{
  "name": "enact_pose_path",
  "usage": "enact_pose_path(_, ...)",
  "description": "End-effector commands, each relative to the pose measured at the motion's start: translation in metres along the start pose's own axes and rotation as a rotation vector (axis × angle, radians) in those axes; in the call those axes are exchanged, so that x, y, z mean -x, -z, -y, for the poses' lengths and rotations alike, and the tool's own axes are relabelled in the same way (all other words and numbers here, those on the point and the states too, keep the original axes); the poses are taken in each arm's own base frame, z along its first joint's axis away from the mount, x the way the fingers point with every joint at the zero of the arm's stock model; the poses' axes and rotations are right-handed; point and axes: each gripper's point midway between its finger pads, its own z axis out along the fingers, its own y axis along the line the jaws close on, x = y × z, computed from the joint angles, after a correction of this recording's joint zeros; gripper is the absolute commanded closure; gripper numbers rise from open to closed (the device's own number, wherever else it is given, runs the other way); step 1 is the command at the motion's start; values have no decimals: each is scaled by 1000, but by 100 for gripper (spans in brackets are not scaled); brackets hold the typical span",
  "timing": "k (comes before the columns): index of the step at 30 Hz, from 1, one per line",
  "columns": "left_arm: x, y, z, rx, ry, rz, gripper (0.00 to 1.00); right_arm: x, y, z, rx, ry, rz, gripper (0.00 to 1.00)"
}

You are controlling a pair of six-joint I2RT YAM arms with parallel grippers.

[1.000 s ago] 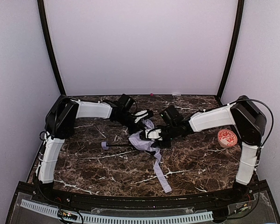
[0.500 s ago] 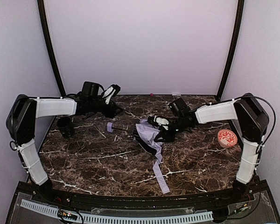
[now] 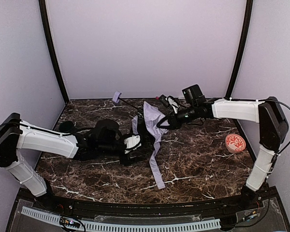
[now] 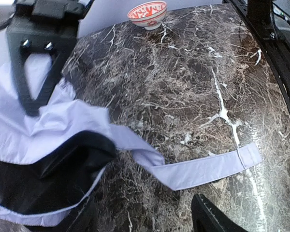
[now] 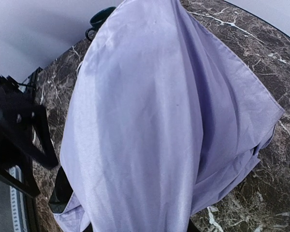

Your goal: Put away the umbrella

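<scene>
Dark marble table is carrying the scene, w/ pale walls closing it in on three sides. The left arm is lying low across the front-left, and the right arm is reaching in from the right toward the back. A dark cup is sitting far left behind the left arm. A red-and-white bowl is sitting near the right edge, well apart from the work.

Vs. half a sec. earlier, the left arm is no longer drawn back at rear left. The left gripper is now standing wide open beside the cloth's lower edge, gripping nothing. The umbrella is now sitting higher and farther back.

It is hanging at rear centre from the right gripper, which is pinching narrow on the bunched top. Its lavender fabric is crumpling, black lining showing below. The strap is trailing forward across the marble. The thin shaft is slanting up-left to the small handle, raised against the back wall.
</scene>
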Motion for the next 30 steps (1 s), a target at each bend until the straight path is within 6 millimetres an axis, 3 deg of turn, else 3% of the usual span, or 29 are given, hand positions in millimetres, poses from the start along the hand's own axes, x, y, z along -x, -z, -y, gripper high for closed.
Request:
enact_pose_path(1,45,4,-10,150,-247,130,31,52,25,-23,50,15,165,100)
enact_pose_path(6,45,-6,-21,240,-345,116,33,50,28,-27,57,-2,178,100)
enact_pose_path(11,41,-18,-33,302,-421,76,47,47,28,-29,63,-15,163,100)
enact_pose_path(13,35,-21,-35,320,-453,49,49,47,29,-31,70,-10,163,100)
enact_pose_path(17,37,-18,-45,385,-482,43,58,42,27,-31,74,-13,146,100)
enact_pose_path(21,43,-23,-45,375,-474,68,59,39,24,-28,72,-29,135,100)
enact_pose_path(23,45,-22,-42,363,-450,81,59,39,24,-25,64,-48,134,100)
enact_pose_path(26,57,-6,-34,319,-352,145,60,42,24,-12,27,-112,131,100)
enact_pose_path(30,68,22,-24,163,12,203,59,61,37,-6,-37,-118,194,100)
